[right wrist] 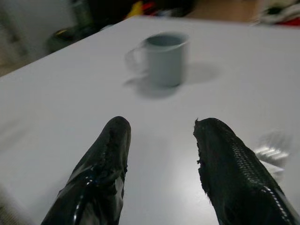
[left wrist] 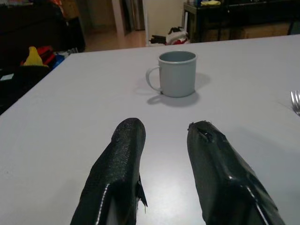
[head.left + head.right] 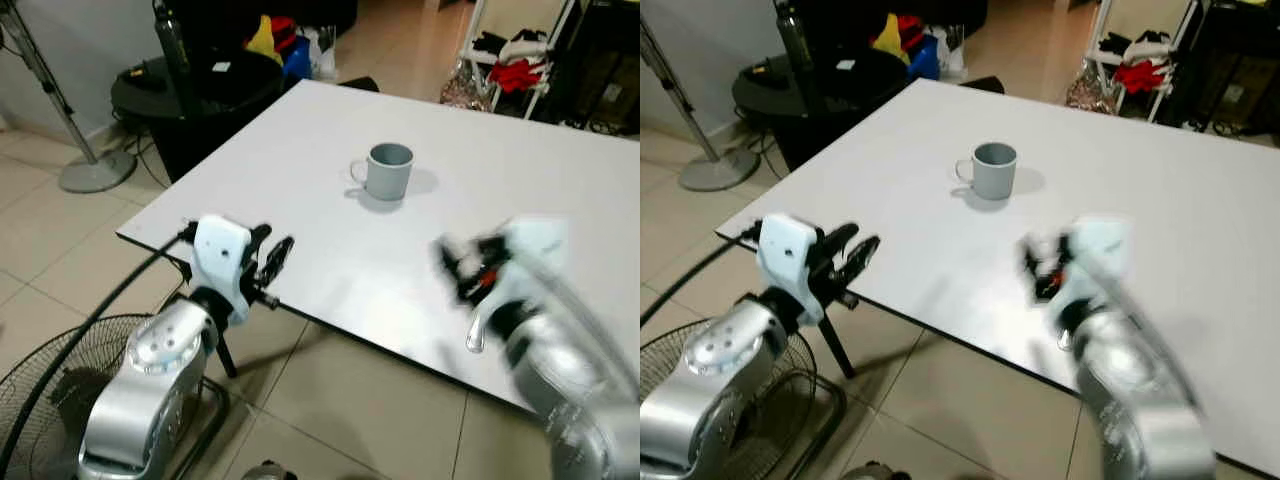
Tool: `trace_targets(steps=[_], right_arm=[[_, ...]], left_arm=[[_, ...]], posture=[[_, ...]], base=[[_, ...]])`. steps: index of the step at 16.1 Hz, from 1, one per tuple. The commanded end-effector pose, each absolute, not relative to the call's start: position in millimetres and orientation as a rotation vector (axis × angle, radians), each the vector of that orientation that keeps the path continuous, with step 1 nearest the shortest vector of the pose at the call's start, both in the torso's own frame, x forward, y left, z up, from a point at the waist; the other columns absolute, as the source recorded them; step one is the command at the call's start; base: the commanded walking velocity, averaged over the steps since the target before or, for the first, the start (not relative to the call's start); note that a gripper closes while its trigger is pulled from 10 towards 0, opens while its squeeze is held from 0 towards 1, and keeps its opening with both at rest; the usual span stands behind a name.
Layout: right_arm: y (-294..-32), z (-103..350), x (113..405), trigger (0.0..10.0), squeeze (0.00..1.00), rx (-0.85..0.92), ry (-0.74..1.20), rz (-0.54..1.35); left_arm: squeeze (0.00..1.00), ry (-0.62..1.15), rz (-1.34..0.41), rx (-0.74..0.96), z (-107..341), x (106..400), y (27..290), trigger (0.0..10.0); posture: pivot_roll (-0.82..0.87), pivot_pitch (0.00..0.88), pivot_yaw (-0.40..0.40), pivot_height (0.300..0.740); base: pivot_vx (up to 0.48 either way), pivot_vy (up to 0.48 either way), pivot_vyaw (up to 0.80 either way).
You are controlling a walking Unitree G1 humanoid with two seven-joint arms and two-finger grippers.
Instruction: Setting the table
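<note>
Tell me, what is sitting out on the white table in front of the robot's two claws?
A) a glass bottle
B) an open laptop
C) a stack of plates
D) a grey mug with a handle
D: a grey mug stands upright on the white table, its handle toward the robot's left, beyond the left claw and right claw, both open and empty.
</note>
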State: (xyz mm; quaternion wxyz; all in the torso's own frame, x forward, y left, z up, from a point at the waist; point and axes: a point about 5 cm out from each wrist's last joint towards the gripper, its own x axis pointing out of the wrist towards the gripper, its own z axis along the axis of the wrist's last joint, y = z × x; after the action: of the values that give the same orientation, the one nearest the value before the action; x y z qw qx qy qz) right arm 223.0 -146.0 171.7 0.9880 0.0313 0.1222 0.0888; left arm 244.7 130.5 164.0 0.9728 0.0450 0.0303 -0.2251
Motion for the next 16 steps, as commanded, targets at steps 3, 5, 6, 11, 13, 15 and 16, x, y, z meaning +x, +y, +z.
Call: trace_targets(steps=[3, 5, 6, 11, 13, 15, 16], right_arm=[[-141, 177, 219, 10.0, 0.0, 0.057, 0.178, 0.231], [-143, 174, 215, 10.0, 0.0, 0.078, 0.169, 0.238], [-144, 172, 213, 10.0, 0.0, 0.075, 0.176, 0.237], [-147, 165, 211, 10.0, 0.0, 0.087, 0.184, 0.205], [-146, 166, 209, 10.0, 0.0, 0.074, 0.177, 0.217], [-145, 167, 208, 10.0, 0.0, 0.059, 0.169, 0.228], [-145, 167, 208, 10.0, 0.0, 0.057, 0.169, 0.228]], left_arm=[[0.0, 0.06, -0.432, 0.117, 164, 240, 131, 10.0], [0.0, 0.061, -0.414, 0.12, 164, 238, 133, 10.0], [0.0, 0.06, -0.411, 0.12, 165, 237, 133, 10.0], [0.0, 0.058, -0.413, 0.137, 165, 236, 133, 10.0], [0.0, 0.058, -0.408, 0.134, 165, 236, 134, 10.0], [0.0, 0.06, -0.398, 0.125, 164, 235, 135, 10.0], [0.0, 0.066, -0.388, 0.12, 163, 234, 135, 10.0]], posture=[[0.09, 0.0, 0.053, 0.74], [0.09, 0.0, 0.055, 0.74], [0.09, 0.0, 0.056, 0.74], [0.1, 0.0, 0.065, 0.74], [0.09, 0.0, 0.072, 0.74], [0.09, 0.0, 0.073, 0.74], [0.09, 0.0, 0.071, 0.74]], base=[[0.0, 0.0, 0.8], [0.0, 0.0, 0.8], [0.0, 0.0, 0.8], [0.0, 0.0, 0.8], [0.0, 0.0, 0.8], [0.0, 0.0, 0.8], [0.0, 0.0, 0.8]])
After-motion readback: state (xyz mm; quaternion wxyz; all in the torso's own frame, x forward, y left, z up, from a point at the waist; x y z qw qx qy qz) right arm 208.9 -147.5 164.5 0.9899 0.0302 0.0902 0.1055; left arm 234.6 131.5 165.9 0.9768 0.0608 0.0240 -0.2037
